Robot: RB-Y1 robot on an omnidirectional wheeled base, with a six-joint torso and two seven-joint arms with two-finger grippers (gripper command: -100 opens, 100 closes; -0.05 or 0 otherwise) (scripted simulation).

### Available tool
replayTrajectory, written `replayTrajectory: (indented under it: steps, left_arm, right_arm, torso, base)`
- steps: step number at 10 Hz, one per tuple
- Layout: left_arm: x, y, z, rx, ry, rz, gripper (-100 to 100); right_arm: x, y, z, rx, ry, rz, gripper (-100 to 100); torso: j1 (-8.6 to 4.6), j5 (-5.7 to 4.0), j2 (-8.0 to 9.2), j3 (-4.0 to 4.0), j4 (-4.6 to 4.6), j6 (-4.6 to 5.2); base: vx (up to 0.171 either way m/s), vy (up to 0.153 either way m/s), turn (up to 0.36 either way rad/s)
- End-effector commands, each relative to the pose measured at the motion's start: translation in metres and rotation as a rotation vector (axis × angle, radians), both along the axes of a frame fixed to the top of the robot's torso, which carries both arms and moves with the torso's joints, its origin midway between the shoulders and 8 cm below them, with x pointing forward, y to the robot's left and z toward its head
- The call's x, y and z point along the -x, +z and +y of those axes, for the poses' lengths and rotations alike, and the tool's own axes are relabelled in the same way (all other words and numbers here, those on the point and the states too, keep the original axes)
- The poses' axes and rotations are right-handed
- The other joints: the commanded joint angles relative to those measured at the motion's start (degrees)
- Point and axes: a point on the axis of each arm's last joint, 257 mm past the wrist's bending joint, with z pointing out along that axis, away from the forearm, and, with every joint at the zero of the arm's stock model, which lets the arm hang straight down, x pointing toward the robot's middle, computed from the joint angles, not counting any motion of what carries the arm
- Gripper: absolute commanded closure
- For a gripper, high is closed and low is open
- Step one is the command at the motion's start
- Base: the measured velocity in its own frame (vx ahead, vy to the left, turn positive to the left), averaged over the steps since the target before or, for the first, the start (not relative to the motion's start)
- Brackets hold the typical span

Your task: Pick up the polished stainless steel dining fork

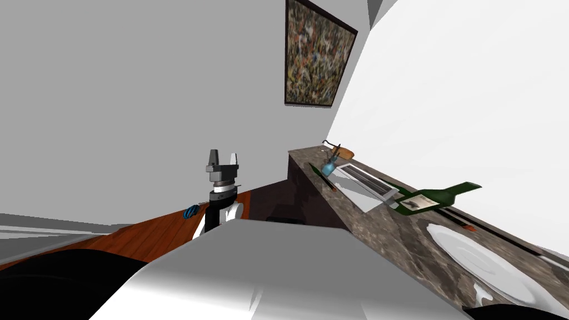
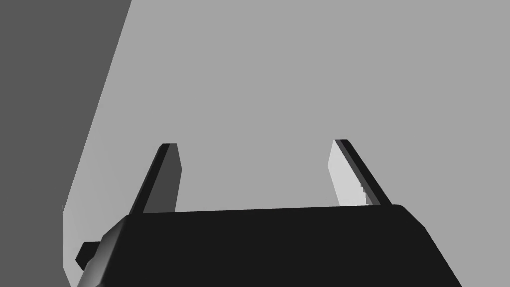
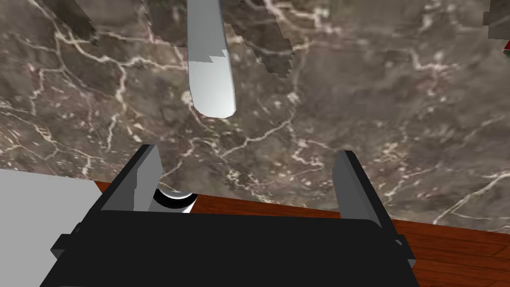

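At veined marble counter [image 3: 373,99], right pincer [image 3: 247,152] spread

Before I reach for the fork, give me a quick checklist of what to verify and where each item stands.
1. Right jaws open and empty: ok.
2. Fork found: cannot tell. A grey handle lies on the counter ahead of the right jaws, but its other end is out of frame.
3. Right jaws centred on the handle: not ok. It lies ahead of them and nearer one finger than the other.
4. Room around the handle's end: ok, bare counter on both sides.
5. Left jaws open, empty and raised off the counter: ok.
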Motion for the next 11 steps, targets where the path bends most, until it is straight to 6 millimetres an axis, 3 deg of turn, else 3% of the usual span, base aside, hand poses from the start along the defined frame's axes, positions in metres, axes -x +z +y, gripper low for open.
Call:
replayTrajectory:
  steps: [1, 3, 4, 5, 6, 9, 10, 11]
  left_arm:
    - [0.0, 0.0, 0.0, 0.0, 0.0, 0.0, 0]
    - [0.0, 0.0, 0.0, 0.0, 0.0, 0.0, 0]
    - [0.0, 0.0, 0.0, 0.0, 0.0, 0.0, 0]
    - [0.0, 0.0, 0.0, 0.0, 0.0, 0.0, 0]
    - [0.0, 0.0, 0.0, 0.0, 0.0, 0.0, 0]
    - [0.0, 0.0, 0.0, 0.0, 0.0, 0.0, 0]
    - [0.0, 0.0, 0.0, 0.0, 0.0, 0.0, 0]
    - [0.0, 0.0, 0.0, 0.0, 0.0, 0.0, 0]
  right_arm:
    - [-0.019, 0.004, -0.009, 0.012, -0.06, -0.049, -100]
    - [-0.034, 0.007, -0.016, 0.021, -0.112, -0.096, -100]
    - [-0.028, 0.006, -0.014, 0.019, -0.094, -0.081, -100]
    - [-0.029, 0.006, -0.014, 0.019, -0.098, -0.083, 0]
    - [-0.023, -0.002, -0.012, 0.021, -0.096, -0.082, -100]
    - [-0.016, -0.011, -0.009, 0.022, -0.094, -0.081, -100]
    - [-0.016, -0.011, -0.009, 0.023, -0.094, -0.081, 100]
    - [-0.016, -0.011, -0.009, 0.023, -0.094, -0.081, 100]
  torso:
    - [0.0, 0.0, 0.0, 0.0, 0.0, 0.0]
    - [-0.25, -0.05, 0.07, 0.04, 0.02, 0.0]
    - [-0.39, -0.1, 0.14, 0.08, 0.03, 0.02]
    - [-0.05, -0.06, 0.13, 0.08, 0.04, 0.05]
    - [0.27, 0.04, 0.1, 0.07, 0.03, 0.05]
    - [0.5, 0.09, -0.16, -0.09, -0.03, 0.04]
    - [0.5, 0.12, -0.08, -0.05, -0.02, 0.04]
    - [0.49, 0.11, 0.01, 0.0, 0.0, 0.04]
  base:
    - [0.002, -0.149, 0.155]
    - [-0.016, -0.203, 0.115]
    - [-0.016, -0.105, 0.037]
    - [-0.002, -0.019, -0.001]
    - [0.032, -0.009, -0.002]
    - [0.056, 0.006, -0.007]
    - [0.0, 0.0, 0.0]
    - [0.0, 0.0, 0.0]
